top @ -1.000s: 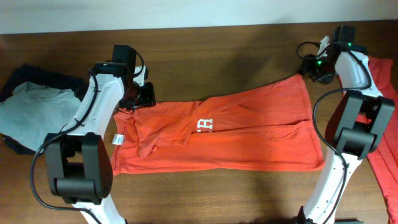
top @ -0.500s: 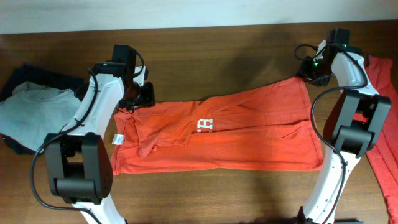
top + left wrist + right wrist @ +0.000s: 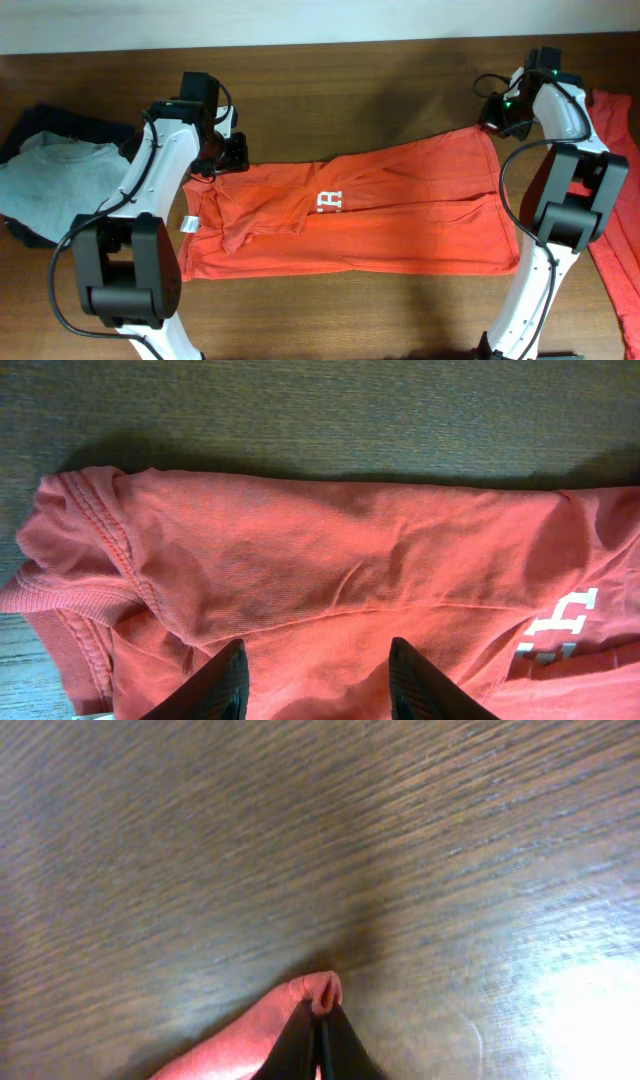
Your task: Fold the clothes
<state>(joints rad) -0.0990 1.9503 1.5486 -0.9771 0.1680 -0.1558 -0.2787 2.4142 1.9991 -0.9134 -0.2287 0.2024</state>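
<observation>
Overhead: orange-red T-shirt [image 3: 350, 215] spread lengthwise across the middle of the wooden table [image 3: 350, 80], collar end at left, hem at right. White lettering [image 3: 329, 203] near the shirt's centre, half hidden by a fold; looks like one blocky letter, perhaps A or R, no whole word legible. Small white tag [image 3: 186, 223] at the left edge, print too small to read. Left gripper [image 3: 222, 160] over the shirt's upper left shoulder, fingers parted above the cloth. Right gripper [image 3: 495, 118] at the shirt's upper right corner, pinched tight on a nub of red fabric. Compared with a second ago: right fingers closed, formerly apart; shirt and left arm in the same place.
</observation>
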